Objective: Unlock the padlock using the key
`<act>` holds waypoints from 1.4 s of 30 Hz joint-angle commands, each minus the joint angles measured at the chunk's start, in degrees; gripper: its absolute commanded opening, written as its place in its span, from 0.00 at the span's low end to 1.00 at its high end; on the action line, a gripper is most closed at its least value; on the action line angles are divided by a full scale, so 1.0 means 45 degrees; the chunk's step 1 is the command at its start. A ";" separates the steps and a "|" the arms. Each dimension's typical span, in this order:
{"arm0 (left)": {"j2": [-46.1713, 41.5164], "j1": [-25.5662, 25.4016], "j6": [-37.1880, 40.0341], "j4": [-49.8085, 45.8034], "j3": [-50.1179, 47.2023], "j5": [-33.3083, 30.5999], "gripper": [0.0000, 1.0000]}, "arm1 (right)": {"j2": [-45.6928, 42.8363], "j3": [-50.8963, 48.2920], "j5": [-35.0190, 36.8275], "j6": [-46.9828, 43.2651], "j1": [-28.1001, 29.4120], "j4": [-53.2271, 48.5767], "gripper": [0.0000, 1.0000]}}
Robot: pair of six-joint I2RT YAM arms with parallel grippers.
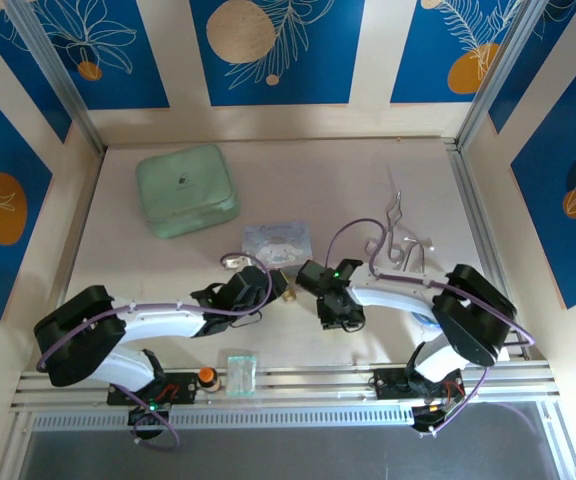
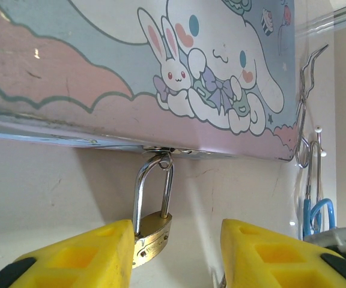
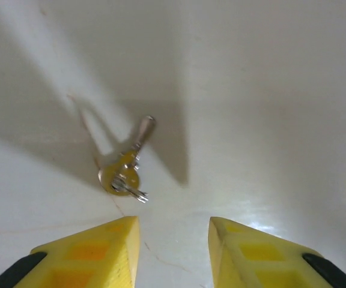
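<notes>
Hanging from the blue tin point(image 2: 101, 78), the padlock point(image 2: 152, 231) sits just nearside of the tabletop's point(image 1: 148, 270) middle.
The left claw point(image 2: 176, 240), spread, brackets its brass body without pinching; the right claw point(image 3: 174, 231), spread and empty, points at the key point(image 3: 124, 171) lying flat on the tabletop.

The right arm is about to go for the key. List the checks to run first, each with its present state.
1. Brass padlock with silver shackle shut through the hasp of the pale blue cartoon tin: ok.
2. Small pale metal key lying free on the white table: ok.
3. Right gripper open, nothing between its fingers: ok.
4. Key lined up with the right gripper's gap: not ok, it lies ahead of it and off to one side.
5. Left gripper clamping the padlock: not ok, jaws apart, body beside one finger.
6. Keyhole direction: cannot tell.
</notes>
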 commanded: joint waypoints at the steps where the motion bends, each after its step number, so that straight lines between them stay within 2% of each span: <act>1: -0.0162 -0.0089 -0.0132 0.0277 -0.0035 -0.0211 0.42 | -0.1092 -0.0388 -0.0872 -0.0205 -0.0261 0.0669 0.41; 7: -0.0396 -0.0089 -0.0017 0.0024 0.0043 -0.0352 0.42 | -0.2205 -0.1530 -0.2544 -0.0746 -0.1774 0.2777 0.43; 9: -0.0421 -0.0089 0.0079 -0.0064 0.0119 -0.0376 0.42 | -0.2101 -0.1491 -0.2563 -0.0896 -0.2018 0.2836 0.42; 14: -0.0277 -0.0089 0.0100 -0.0019 0.0237 -0.0372 0.42 | -0.1347 -0.1211 -0.2522 -0.0784 -0.1960 0.2714 0.41; 22: -0.0006 -0.0089 -0.0053 0.0294 0.0182 -0.0181 0.42 | -0.0324 -0.1004 -0.2019 -0.0215 -0.1172 0.2730 0.38; 27: -0.0132 -0.0089 -0.0091 0.0268 0.0101 -0.0226 0.42 | 0.0362 -0.0602 -0.1587 -0.0075 -0.0640 0.2693 0.31; 32: -0.0378 -0.0090 -0.0105 0.0118 -0.0051 -0.0425 0.42 | 0.1026 -0.0685 -0.1283 -0.0130 -0.0652 0.3033 0.24; 36: -0.0610 -0.0090 0.0003 -0.0126 -0.0009 -0.0499 0.42 | 0.0775 -0.1092 -0.1361 -0.0395 -0.0842 0.3500 0.19; 39: -0.0636 -0.0091 0.0102 -0.0206 0.0023 -0.0580 0.42 | 0.0445 -0.1281 -0.1572 -0.0995 -0.1038 0.3700 0.06; 42: -0.0572 -0.0089 0.0147 -0.0181 0.0043 -0.0573 0.42 | -0.0103 -0.1499 -0.1599 -0.1468 -0.1281 0.3523 0.03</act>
